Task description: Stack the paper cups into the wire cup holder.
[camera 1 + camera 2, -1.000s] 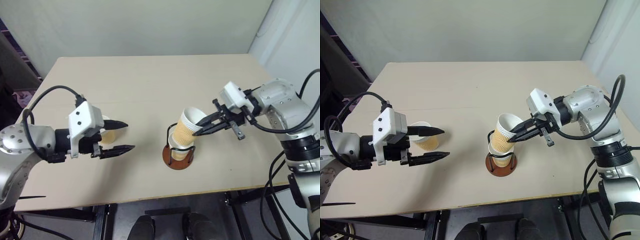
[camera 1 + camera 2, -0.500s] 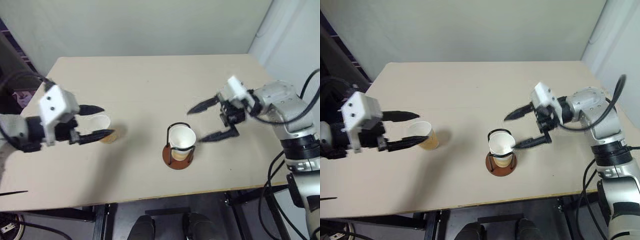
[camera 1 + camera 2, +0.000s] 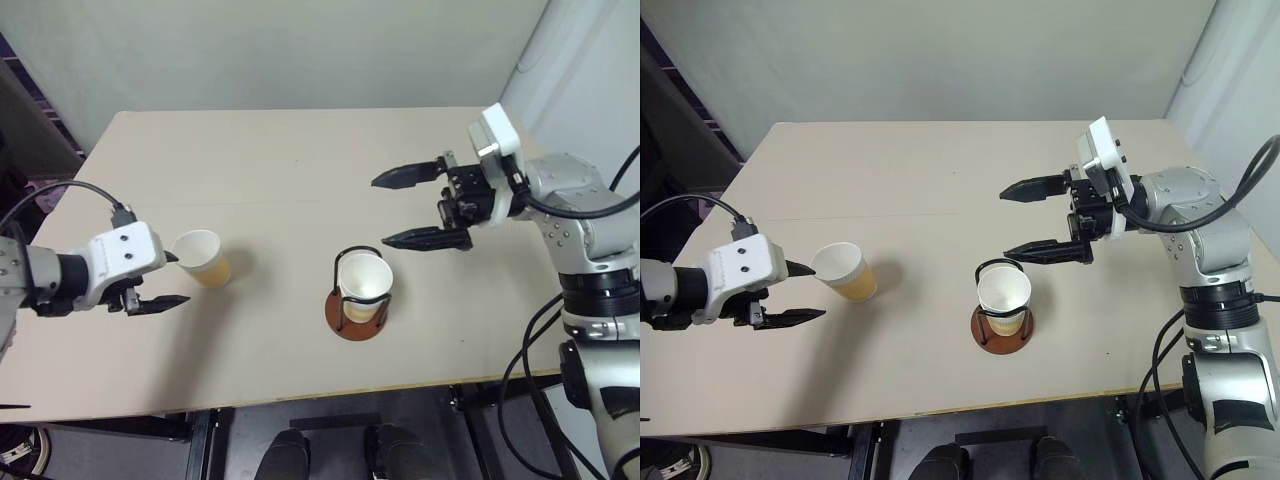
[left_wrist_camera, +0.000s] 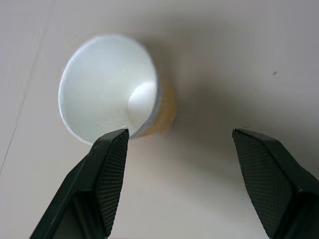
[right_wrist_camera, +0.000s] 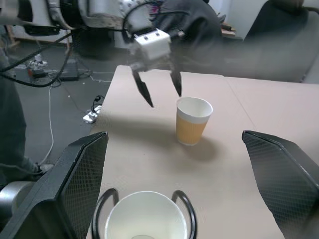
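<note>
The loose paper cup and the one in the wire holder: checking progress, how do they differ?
The loose paper cup stands bare on the table, by the left gripper; the stacked cup sits inside the wire cup holder, below the right gripper. Both are upright, white-rimmed and untouched.

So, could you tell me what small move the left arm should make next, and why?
Probably ease the left gripper forward so the lone paper cup sits between its fingers. That cup stands upright on the table, outside the wire cup holder. The gripper is open but short of the cup, with only one fingertip near the rim.
</note>
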`<control>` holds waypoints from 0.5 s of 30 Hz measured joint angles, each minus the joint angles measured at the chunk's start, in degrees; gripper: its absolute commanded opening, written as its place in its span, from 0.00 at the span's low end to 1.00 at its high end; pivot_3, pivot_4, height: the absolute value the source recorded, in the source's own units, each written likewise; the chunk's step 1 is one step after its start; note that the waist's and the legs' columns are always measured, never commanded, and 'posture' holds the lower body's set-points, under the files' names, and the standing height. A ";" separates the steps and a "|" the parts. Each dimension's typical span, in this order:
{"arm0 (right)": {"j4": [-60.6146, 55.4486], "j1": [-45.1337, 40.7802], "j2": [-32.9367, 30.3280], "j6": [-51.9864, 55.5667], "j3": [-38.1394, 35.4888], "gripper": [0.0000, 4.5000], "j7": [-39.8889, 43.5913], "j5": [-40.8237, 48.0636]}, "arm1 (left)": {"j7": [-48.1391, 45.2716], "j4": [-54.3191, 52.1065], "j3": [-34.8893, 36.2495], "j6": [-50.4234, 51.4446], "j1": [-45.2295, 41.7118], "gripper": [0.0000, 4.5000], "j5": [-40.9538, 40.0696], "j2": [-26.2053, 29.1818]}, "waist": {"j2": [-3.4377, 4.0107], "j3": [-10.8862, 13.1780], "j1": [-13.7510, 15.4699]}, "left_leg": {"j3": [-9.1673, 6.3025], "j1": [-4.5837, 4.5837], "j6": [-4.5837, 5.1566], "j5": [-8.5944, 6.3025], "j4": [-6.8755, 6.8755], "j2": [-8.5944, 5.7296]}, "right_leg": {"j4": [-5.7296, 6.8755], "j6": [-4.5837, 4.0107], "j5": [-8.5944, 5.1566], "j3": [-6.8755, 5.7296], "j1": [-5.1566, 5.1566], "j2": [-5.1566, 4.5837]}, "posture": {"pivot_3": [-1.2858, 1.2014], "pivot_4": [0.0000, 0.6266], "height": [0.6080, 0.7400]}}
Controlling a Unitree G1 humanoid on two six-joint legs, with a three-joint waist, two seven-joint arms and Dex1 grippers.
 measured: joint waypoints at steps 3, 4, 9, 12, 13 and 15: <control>-0.44 0.72 -0.49 0.28 -0.12 0.99 -0.65 0.00 | 0.21 1.05 -3.76 -0.67 -3.75 0.79 1.51 -1.08 | 0.00 0.00 0.05 | 0.00 -0.03 0.00 0.00 0.02 -0.02 | 0.00 0.03 0.02 0.00 -0.01 -0.02 | 0.52 0.24 1.00; -0.57 0.78 -0.54 0.28 -0.13 0.99 -0.80 0.00 | 0.19 1.24 -4.50 -0.89 -4.32 0.79 1.79 -1.63 | 0.00 0.00 0.01 | 0.00 -0.03 0.00 0.00 0.02 -0.02 | 0.01 0.05 0.03 0.00 -0.02 -0.02 | 0.52 0.24 1.00; -2.20 2.54 -1.62 0.28 -0.14 1.00 -2.13 -0.17 | -0.17 3.60 -8.48 -1.14 -7.72 0.62 3.13 -4.26 | 0.00 0.00 -0.01 | -0.05 -0.06 -0.01 0.00 0.01 0.00 | 0.01 0.52 0.31 -0.04 -0.05 -0.01 | 0.52 0.24 1.00; -2.62 3.15 -1.72 0.32 -0.13 1.00 -2.92 -0.17 | -0.80 3.74 -8.48 -1.35 -9.02 0.37 3.13 -4.32 | 0.00 0.00 -0.01 | -0.05 -0.10 -0.01 0.01 0.01 -0.01 | 0.00 0.58 0.35 -0.03 -0.08 -0.01 | 0.52 0.24 1.00; -3.03 3.16 -1.80 0.36 -0.13 1.00 -3.15 -0.16 | -0.99 3.87 -8.48 -1.53 -9.31 0.31 3.21 -4.32 | 0.00 0.00 -0.02 | -0.05 -0.09 -0.02 0.01 0.01 -0.01 | 0.00 0.59 0.35 -0.03 -0.09 -0.01 | 0.52 0.24 1.00; -3.69 3.24 -2.20 0.45 -0.14 1.00 -3.29 -0.15 | -1.45 4.52 -8.50 -1.66 -9.52 0.13 3.41 -4.33 | 0.00 0.00 -0.03 | -0.05 -0.09 -0.01 0.02 0.01 -0.01 | 0.00 0.59 0.35 -0.03 -0.09 -0.01 | 0.52 0.24 1.00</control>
